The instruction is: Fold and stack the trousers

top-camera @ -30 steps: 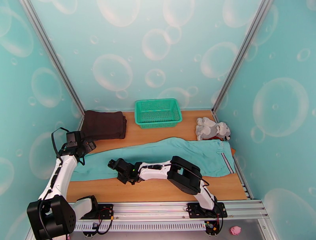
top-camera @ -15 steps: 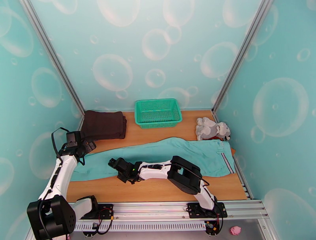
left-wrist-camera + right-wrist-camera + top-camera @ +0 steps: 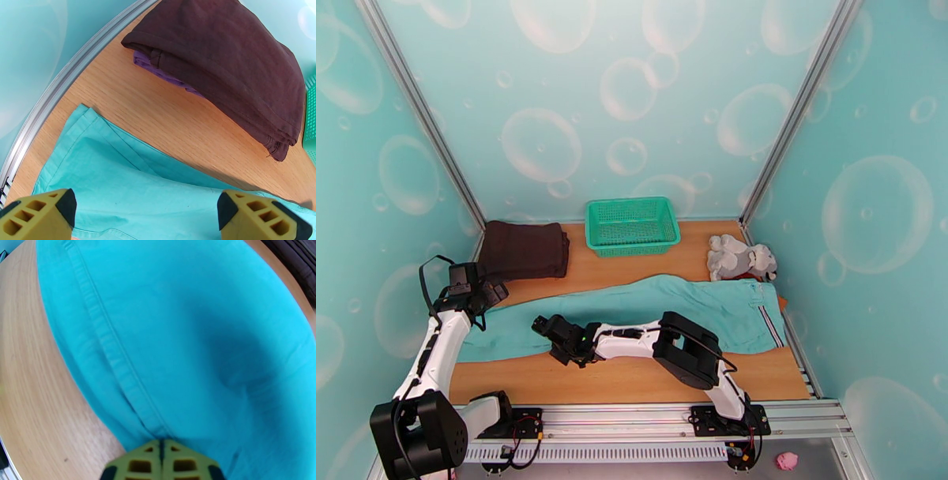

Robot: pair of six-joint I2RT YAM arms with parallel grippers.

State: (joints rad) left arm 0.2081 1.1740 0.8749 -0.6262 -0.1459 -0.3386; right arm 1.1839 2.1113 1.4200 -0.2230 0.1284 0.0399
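The trousers are lying stretched out lengthwise across the bench. The striped waistband is sitting at the right end and the leg cuffs are reaching the left end, near the wall rail. The cloth is resting flat over most of its length.

The right claw is closing fully, its yellow fingertips pressing together. It is pinching the near edge of the trousers, where a stitched seam is running straight into the tips. The cloth is bunching slightly around this grip point. In the top view this claw is sitting over the left half of the garment.

The left claw is standing wide open and gripping nothing. It is hovering above the cuff end of the trousers, with both fingertips over the cloth.

A folded dark brown garment is lying at the far left of the bench, apart from the trousers. A green basket is standing at the far centre. A grey stuffed toy is lying at the far right, just beyond the waistband.
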